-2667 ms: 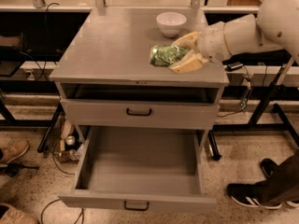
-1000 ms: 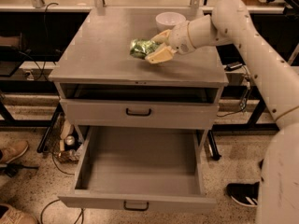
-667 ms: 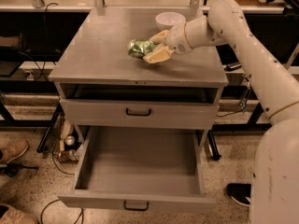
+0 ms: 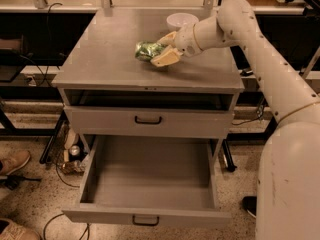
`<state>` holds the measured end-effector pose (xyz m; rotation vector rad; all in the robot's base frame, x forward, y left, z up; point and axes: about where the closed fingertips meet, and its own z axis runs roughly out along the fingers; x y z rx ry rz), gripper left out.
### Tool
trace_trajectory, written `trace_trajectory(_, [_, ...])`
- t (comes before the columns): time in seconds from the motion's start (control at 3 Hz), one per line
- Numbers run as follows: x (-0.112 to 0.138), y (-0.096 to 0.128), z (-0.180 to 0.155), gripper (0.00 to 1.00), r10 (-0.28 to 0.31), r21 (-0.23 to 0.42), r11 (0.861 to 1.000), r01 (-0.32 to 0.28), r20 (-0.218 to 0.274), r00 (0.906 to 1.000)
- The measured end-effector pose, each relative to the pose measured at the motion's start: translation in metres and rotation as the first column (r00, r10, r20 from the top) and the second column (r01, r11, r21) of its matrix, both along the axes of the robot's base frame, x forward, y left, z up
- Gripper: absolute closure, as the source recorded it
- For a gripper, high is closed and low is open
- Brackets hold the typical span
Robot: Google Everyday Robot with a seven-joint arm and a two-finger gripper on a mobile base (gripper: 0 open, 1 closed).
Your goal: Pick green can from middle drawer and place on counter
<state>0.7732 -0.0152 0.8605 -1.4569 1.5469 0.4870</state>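
The green can (image 4: 145, 50) is a small crumpled can lying on its side low over the middle of the grey counter (image 4: 105, 59); I cannot tell whether it touches the top. My gripper (image 4: 159, 49) reaches in from the right and is opening around the can, with one pale finger (image 4: 168, 37) behind it and one in front. The middle drawer (image 4: 150, 176) stands pulled out below, an empty grey tray with a black handle on its front panel.
A round white bowl (image 4: 182, 20) sits on the counter's back right, just behind my wrist. A closed drawer (image 4: 148, 120) sits under a dark slot. My arm's body (image 4: 290, 184) fills the right edge. Shoes and cables lie on the floor at left.
My gripper has carried the green can leftward and slightly back across the counter, from the right side toward the middle. The open drawer has not moved.
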Motion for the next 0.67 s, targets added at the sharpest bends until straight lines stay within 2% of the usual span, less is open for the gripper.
trace_trajectory(0.33, [0.0041, 0.0008, -0.0004, 0.11, 0.000, 0.000, 1.000, 0.000, -0.001, 1.0000])
trace_trajectory(0.67, [0.0059, -0.0015, 0.0005, 0.00, -0.008, 0.004, 1.000, 0.008, 0.003, 1.0000])
